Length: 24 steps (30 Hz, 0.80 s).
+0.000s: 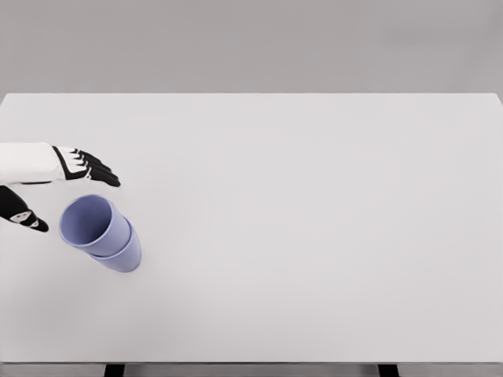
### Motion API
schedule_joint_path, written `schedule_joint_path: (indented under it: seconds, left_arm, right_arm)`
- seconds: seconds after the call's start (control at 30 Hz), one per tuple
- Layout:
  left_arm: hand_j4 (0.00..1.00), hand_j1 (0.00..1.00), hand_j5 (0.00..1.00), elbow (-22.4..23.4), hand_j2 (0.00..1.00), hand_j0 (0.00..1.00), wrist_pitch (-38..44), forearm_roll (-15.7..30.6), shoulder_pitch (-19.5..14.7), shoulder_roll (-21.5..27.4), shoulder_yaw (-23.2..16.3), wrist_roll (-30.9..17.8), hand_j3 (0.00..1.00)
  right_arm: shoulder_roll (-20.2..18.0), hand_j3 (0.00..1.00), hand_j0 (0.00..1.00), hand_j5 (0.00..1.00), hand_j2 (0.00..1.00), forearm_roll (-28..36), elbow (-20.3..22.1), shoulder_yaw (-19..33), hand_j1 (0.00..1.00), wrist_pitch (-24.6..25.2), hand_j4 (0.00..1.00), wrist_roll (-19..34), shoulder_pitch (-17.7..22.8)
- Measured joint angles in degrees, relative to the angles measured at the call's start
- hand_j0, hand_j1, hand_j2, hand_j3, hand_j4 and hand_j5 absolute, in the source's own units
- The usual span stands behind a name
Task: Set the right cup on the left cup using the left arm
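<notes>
Two light-blue cups sit at the left of the white table point(314, 220), one nested in the other. The upper cup point(93, 222) shows its open mouth, and the lower cup point(128, 256) peeks out beneath it at the lower right. My left hand point(72, 196) comes in from the left edge, just up and left of the stack. It is open: the black fingers point(94, 169) stretch past the rim's far side and the thumb point(23, 214) lies on the near left. It holds nothing and shows no contact with the cups.
The table's front edge runs along the bottom of the picture and its far edge meets a grey wall. Nothing else stands on the table.
</notes>
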<state>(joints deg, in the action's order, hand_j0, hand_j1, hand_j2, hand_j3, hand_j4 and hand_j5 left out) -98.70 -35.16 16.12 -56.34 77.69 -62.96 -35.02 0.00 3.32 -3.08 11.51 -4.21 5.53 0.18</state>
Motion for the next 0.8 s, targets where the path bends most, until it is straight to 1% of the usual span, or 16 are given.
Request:
schedule_joint_path:
  seconds: [0.17, 0.27, 0.37, 0.47, 0.6, 0.8]
  left_arm:
    - [1.0, 1.0, 1.0, 1.36, 1.0, 1.0, 0.01, -0.05, -0.88, 0.2, 1.83, 0.0, 1.0]
    - [1.0, 1.0, 1.0, 3.95, 1.0, 1.0, 0.0, -1.01, -0.7, -0.57, 3.89, 0.0, 1.0]
    - [1.0, 1.0, 1.0, 7.17, 1.0, 1.0, 0.01, -2.93, -0.88, -3.42, 5.32, 0.0, 1.0]
    - [1.0, 1.0, 1.0, 9.29, 1.0, 1.0, 0.0, -4.26, -0.88, -6.13, 6.42, 0.0, 1.0]
    - [1.0, 1.0, 1.0, 11.18, 1.0, 1.0, 0.0, -5.91, -0.88, -10.06, 7.43, 0.0, 1.0]
    - [1.0, 1.0, 1.0, 12.92, 1.0, 1.0, 0.0, -8.25, -0.7, -16.91, 7.79, 0.0, 1.0]
  right_arm:
    - [0.0, 1.0, 1.0, 1.0, 1.0, 0.0, 0.0, 0.0, 1.0, -0.01, 1.0, 0.0, 0.0]
    - [0.0, 1.0, 1.0, 1.0, 1.0, 0.0, 0.0, 0.0, 1.0, -0.01, 1.0, 0.0, 0.0]
    - [0.0, 1.0, 1.0, 1.0, 1.0, 0.01, 0.0, 0.0, 1.0, 0.0, 1.0, 0.0, 0.0]
    - [0.0, 1.0, 1.0, 1.0, 1.0, 0.01, 0.0, 0.0, 1.0, 0.0, 1.0, 0.0, 0.0]
    - [0.0, 1.0, 1.0, 1.0, 1.0, 0.0, 0.0, 0.0, 1.0, 0.0, 1.0, 0.0, 0.0]
    - [0.0, 1.0, 1.0, 1.0, 1.0, 0.01, 0.0, 0.0, 1.0, -0.01, 1.0, 0.0, 0.0]
